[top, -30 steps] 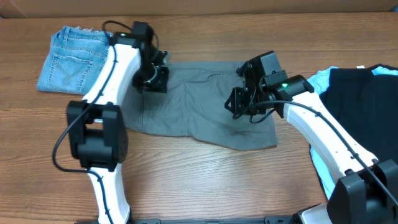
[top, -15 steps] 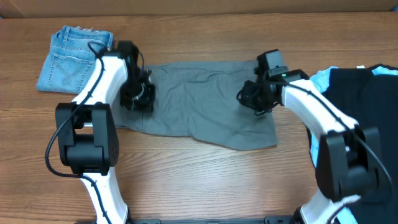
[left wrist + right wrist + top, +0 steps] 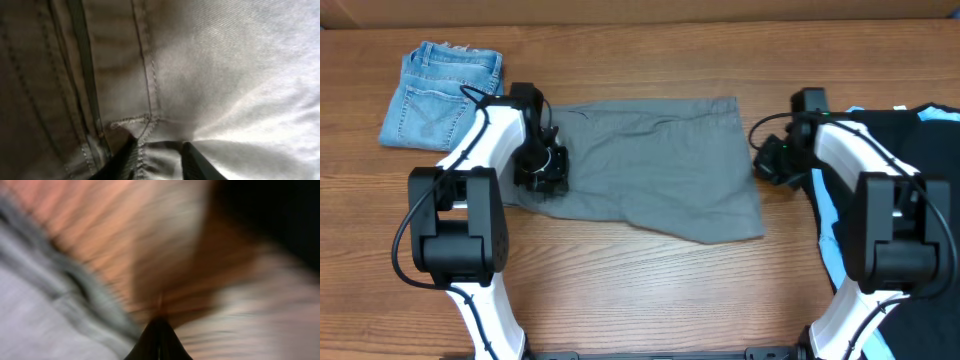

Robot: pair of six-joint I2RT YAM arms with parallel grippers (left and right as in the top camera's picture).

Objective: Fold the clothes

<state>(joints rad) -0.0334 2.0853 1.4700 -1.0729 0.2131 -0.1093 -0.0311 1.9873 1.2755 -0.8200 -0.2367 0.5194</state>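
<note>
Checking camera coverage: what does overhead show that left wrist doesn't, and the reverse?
Overhead only: the whole grey shorts spread on the table, denim shorts at far left, black garment at right, and the right gripper just off the grey shorts' right edge. Left wrist only: seam stitching close up, with the fingertips apart on the cloth. Both: the left gripper on the grey shorts' left end.

Wooden table (image 3: 640, 290) carries grey shorts (image 3: 660, 160), denim shorts (image 3: 440, 85), black garment (image 3: 910, 150).

Robotics lab bench — two arms (image 3: 488, 128) at a wood-grain table (image 3: 640, 295).
</note>
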